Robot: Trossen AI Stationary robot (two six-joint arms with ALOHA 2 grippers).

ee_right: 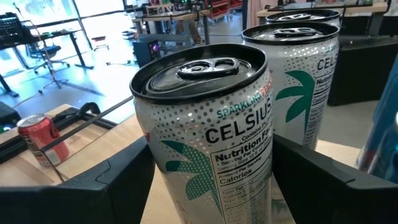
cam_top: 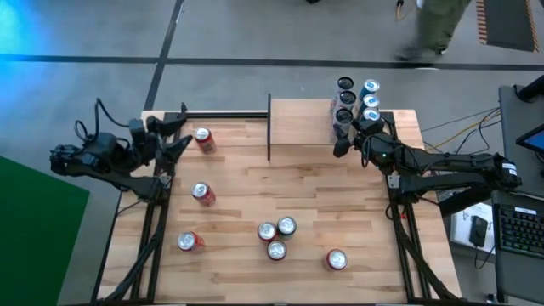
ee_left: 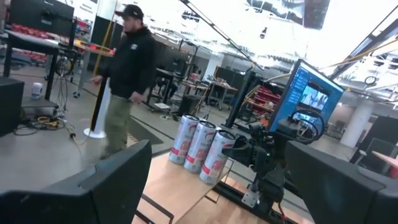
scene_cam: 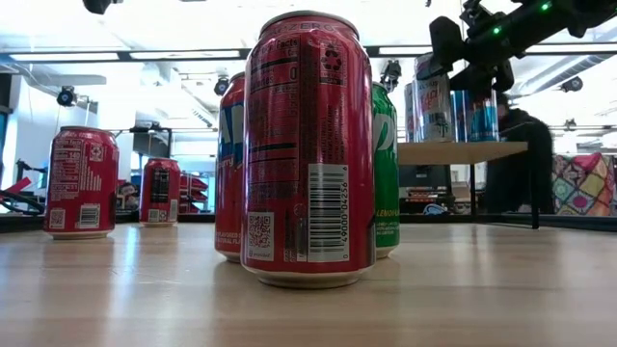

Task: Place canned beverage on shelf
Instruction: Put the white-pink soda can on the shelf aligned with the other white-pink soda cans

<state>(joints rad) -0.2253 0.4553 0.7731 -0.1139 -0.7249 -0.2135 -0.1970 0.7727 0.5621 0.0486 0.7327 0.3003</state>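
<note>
The shelf [cam_top: 299, 126] is a light-wood plank at the table's far middle. Several tall cans [cam_top: 357, 98] stand in two rows on its right end. My right gripper [cam_top: 344, 136] is at the near end of those rows, shut on a white Celsius can [ee_right: 208, 130], with two more like it [ee_right: 305, 74] lined up behind. My left gripper [cam_top: 174, 140] hovers open over the table's far left corner, next to an upright red can [cam_top: 202, 138], with nothing between its fingers [ee_left: 93, 186]. My right gripper pinches the Celsius can's wall [ee_right: 155, 168] between its two fingers, a little below the rim, on opposite sides. The fingers [ee_right: 124, 174] come in about level from the table's right. The can is upright; its foot is hidden from the wrist view.
Loose cans stand on the table: one at mid left [cam_top: 201, 194], one near left [cam_top: 189, 242], a cluster of three near the middle [cam_top: 276, 236], one near right [cam_top: 337, 259]. A person [cam_top: 433, 25] walks beyond the far edge. A monitor and keyboard [cam_top: 518, 225] sit to the right.
</note>
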